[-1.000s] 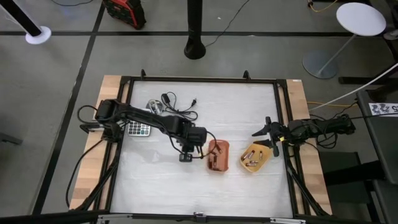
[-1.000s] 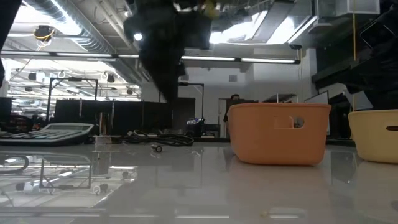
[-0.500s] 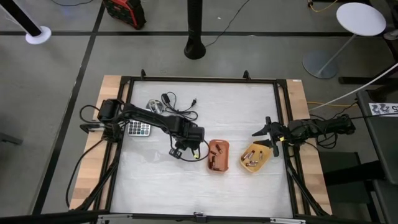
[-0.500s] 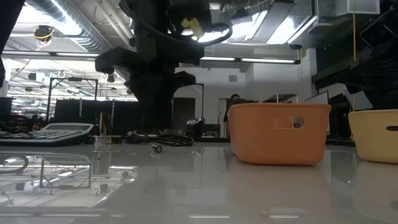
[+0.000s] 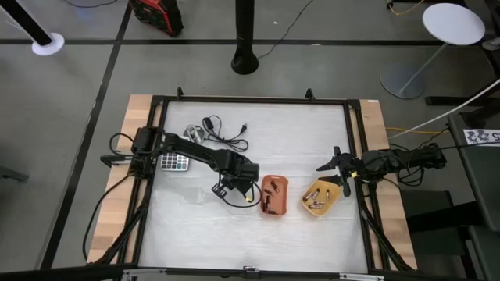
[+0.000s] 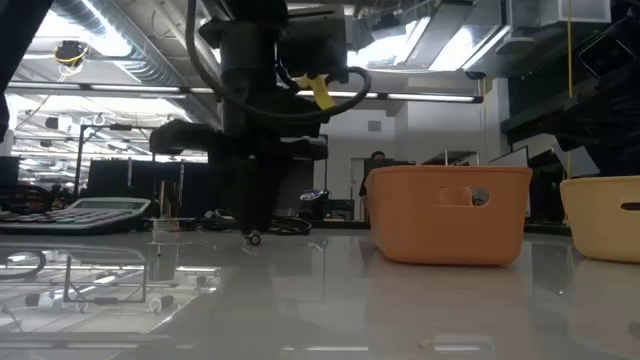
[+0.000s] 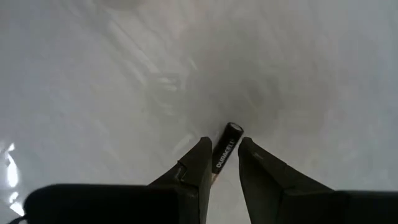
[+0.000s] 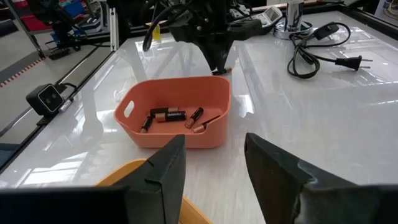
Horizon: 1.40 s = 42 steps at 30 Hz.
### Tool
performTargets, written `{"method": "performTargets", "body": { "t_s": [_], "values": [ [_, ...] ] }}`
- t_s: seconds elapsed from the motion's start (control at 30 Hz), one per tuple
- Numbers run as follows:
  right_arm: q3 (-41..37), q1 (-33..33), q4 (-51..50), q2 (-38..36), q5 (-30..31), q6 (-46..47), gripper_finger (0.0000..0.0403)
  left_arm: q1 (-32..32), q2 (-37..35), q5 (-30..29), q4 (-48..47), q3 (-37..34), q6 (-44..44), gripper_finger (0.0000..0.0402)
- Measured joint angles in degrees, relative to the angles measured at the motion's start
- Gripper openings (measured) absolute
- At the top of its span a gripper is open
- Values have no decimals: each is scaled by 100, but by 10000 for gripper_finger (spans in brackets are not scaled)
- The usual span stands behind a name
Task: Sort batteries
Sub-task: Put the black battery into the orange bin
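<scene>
Left end effector (image 7: 221, 163) grips a battery (image 7: 226, 145) above the table (image 5: 312, 140), beside the orange tray (image 5: 273, 195). Right end effector (image 8: 211, 162) waits, fingers apart, empty.

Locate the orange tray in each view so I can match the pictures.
High: orange tray, right of centre, beside the left tool.
Low: right of centre.
Left wrist: not in it.
Right wrist: centre, batteries inside.
Shared landmark: the left arm next to it.
</scene>
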Motion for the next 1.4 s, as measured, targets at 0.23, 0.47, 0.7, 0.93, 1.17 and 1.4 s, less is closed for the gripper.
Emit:
{"method": "performTargets", "body": {
  "t_s": [0.23,0.47,0.7,0.93,1.17,1.4],
  "values": [
    [0,0,-2,0,0,0,161,56,151,-19,-10,0,108,70],
    [0,0,0,0,0,0,161,55,275,-28,-11,24,-35,52],
    [0,0,0,0,0,0,161,72,256,164,-13,20,-929,14],
    [0,0,-2,0,-2,0,161,103,107,562,58,9,-1613,8],
    [0,0,-2,1,-2,0,161,278,-214,1780,350,9,-2292,7],
    [0,-1,-2,0,-3,0,161,385,-684,2712,1467,11,-3269,10]
  ]
}}
